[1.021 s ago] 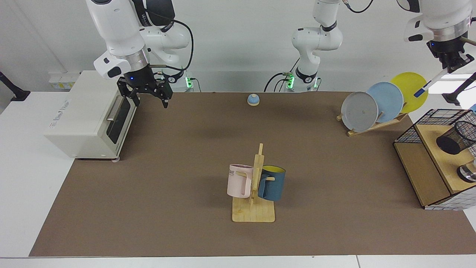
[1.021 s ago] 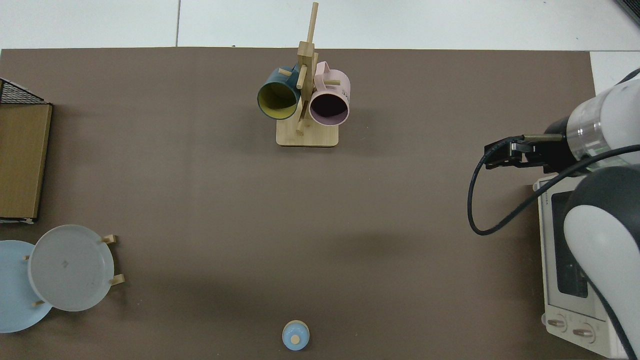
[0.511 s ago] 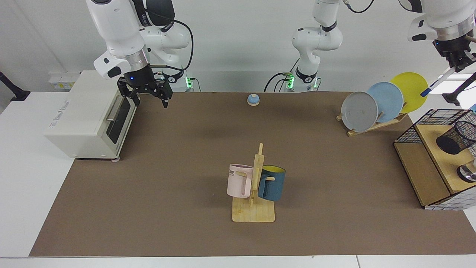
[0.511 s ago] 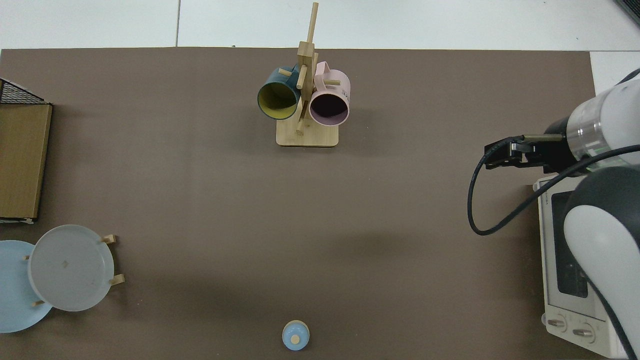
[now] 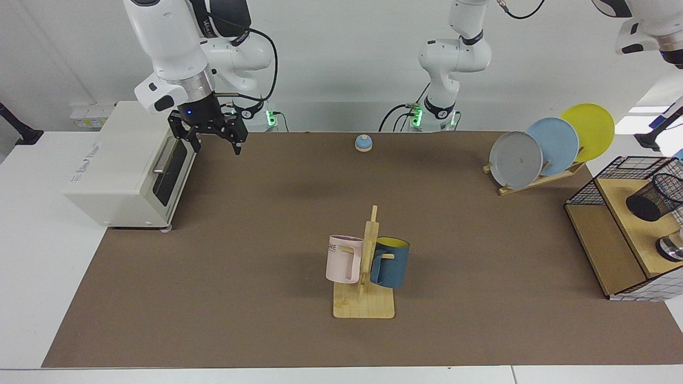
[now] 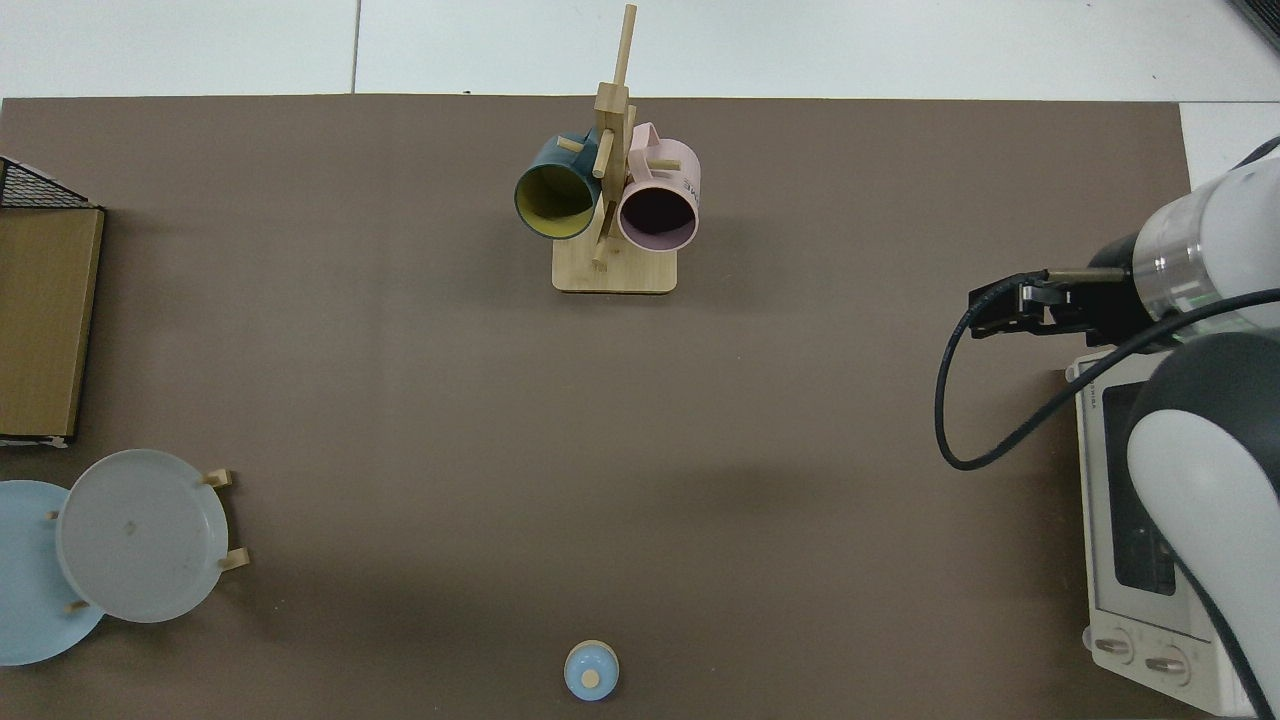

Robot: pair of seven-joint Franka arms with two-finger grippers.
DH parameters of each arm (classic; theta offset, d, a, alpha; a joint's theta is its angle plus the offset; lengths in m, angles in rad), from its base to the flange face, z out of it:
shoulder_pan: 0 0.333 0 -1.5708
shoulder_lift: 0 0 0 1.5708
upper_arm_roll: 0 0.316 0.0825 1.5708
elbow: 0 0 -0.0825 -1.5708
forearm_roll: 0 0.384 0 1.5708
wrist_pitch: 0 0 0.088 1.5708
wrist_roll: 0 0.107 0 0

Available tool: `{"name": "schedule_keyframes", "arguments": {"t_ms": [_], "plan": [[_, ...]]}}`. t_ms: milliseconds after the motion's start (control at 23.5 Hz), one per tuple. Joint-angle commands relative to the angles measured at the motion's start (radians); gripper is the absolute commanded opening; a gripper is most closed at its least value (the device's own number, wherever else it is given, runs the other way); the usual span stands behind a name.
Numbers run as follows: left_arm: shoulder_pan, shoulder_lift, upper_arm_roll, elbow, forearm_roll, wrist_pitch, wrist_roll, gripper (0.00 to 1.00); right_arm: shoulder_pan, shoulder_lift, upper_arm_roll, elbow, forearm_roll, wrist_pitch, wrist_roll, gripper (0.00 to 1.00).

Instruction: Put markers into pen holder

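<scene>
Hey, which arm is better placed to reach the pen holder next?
Left. The left arm is up at the pen holder end of the table, though its gripper is out of view. The right gripper hangs open beside the toaster oven, at the opposite end.

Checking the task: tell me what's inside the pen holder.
Through the mesh of the pen holder, on the wooden shelf, no marker shows. It runs off the picture's edge, so its far side is hidden.
</scene>
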Motion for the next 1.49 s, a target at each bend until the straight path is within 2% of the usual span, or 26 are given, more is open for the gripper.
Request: {"name": "schedule_keyframes", "arguments": {"t_ms": [0,255,1149,1447], "plan": [[0.005,0.031,0.055,-0.003,0.021,0.093,0.059,0.00,-0.012,-0.017,0.011,-0.024,0.002,0.019,0.017,1.00],[0.002,0.100,0.071,-0.004,0.124,0.164,0.054,0.00,-0.015,-0.017,0.011,-0.024,0.002,0.019,0.017,1.00],[0.004,0.251,0.227,-0.024,0.103,0.449,-0.021,0.00,-0.013,-0.017,0.011,-0.024,0.002,0.019,0.017,1.00],[0.010,0.275,0.227,-0.043,0.102,0.475,-0.076,0.00,-0.013,-0.017,0.011,-0.024,0.002,0.019,0.017,1.00]]}}
